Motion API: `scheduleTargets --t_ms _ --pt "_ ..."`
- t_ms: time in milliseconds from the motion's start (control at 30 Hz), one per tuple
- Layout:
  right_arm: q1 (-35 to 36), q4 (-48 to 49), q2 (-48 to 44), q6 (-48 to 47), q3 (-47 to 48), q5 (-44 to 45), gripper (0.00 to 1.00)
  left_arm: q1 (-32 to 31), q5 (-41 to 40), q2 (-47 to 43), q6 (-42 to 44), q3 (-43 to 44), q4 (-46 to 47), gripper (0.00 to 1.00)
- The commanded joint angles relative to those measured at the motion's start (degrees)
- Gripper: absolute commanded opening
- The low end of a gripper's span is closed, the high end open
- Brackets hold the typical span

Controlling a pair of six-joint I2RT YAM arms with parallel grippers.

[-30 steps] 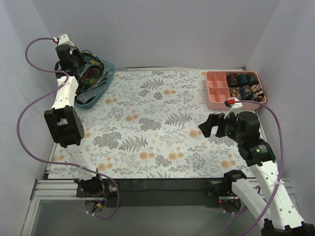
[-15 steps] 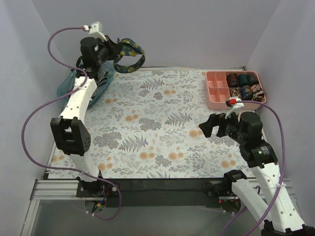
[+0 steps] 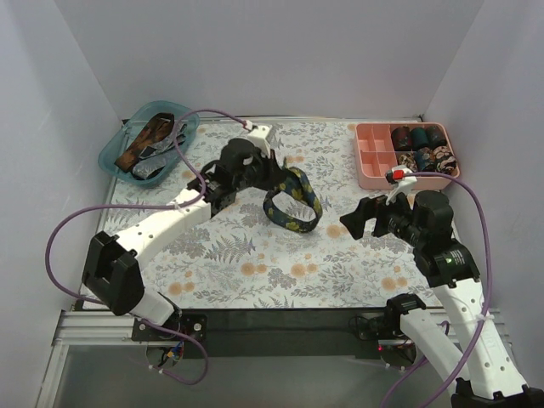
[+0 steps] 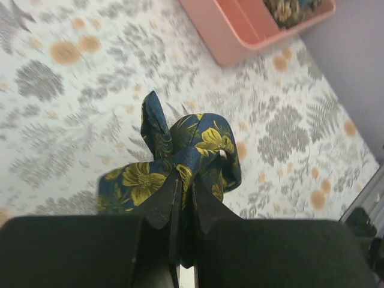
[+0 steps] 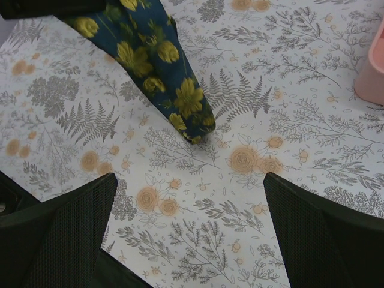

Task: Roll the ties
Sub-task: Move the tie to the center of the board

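My left gripper [image 3: 274, 177] is shut on a navy tie with yellow flowers [image 3: 293, 201] and holds it in a loose loop over the middle of the floral table cloth [image 3: 255, 246]. In the left wrist view the tie [image 4: 180, 153] bunches just past my fingertips [image 4: 183, 180]. My right gripper [image 3: 361, 217] is open and empty, to the right of the tie. In the right wrist view the tie's hanging end [image 5: 162, 66] reaches down towards the cloth ahead of my gripper [image 5: 189, 198]. Several rolled ties [image 3: 422, 146] sit in the pink tray [image 3: 372, 166].
A blue-green tray [image 3: 115, 153] at the back left holds more unrolled ties [image 3: 153, 144]. The pink tray has divided compartments at the back right. Purple cables loop along both arms. Walls close in the table on three sides.
My left arm has carried the navy tie from above the blue-green tray at the back left to the middle of the table and lower. The right arm has hardly moved.
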Motion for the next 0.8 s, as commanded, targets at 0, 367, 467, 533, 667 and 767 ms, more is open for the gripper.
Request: scheduleTargets --t_ms 0,367,467,533,667,767 --pt "0.4 0.9 0.6 -0.8 -0.8 -3.1 0.98 -8.6 -7.4 -0.8 0.4 -3.0 -0.8 0.00" --pt "0.4 0.8 4.8 -0.3 -3.1 -2.5 0.98 -15.6 -13.5 -2.4 -2.9 -9.1 -1.5 0.23" --pt "0.4 2.2 8.5 1.1 -3.5 -3.0 0.98 -12.1 -11.0 -4.2 -1.8 -11.4 -2.4 0.29" --pt "0.5 3.7 11.3 2.8 -4.5 -2.1 0.99 -8.4 -9.5 -4.9 -1.0 -12.4 -3.3 0.29" --pt "3.8 5.2 19.4 4.1 -3.6 1.8 0.98 4.6 -2.3 -7.8 -1.7 -19.3 -2.0 0.30" --pt "7.1 5.1 23.2 4.1 -1.2 7.1 0.98 10.5 -0.2 -8.2 -2.4 -22.6 -0.7 0.33"
